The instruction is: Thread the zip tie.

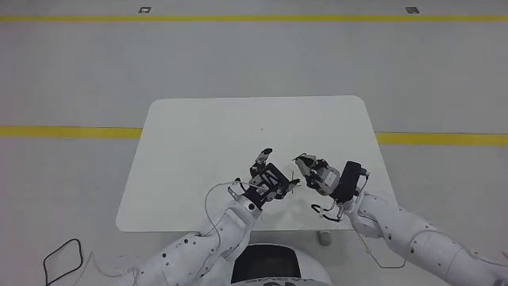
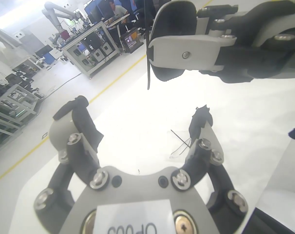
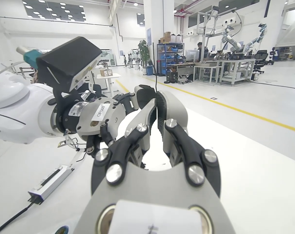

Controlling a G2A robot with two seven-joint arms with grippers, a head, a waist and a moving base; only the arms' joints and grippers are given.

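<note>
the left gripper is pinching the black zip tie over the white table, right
Not the left: the right gripper is pinching the black zip tie over the white table, as the right wrist view shows. The left gripper is open.

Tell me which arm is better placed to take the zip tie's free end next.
Likely left. The right gripper is shut on the zip tie, so it is occupied. The left gripper is open and faces it, with the tie's free end hanging just beyond its fingers.
</note>
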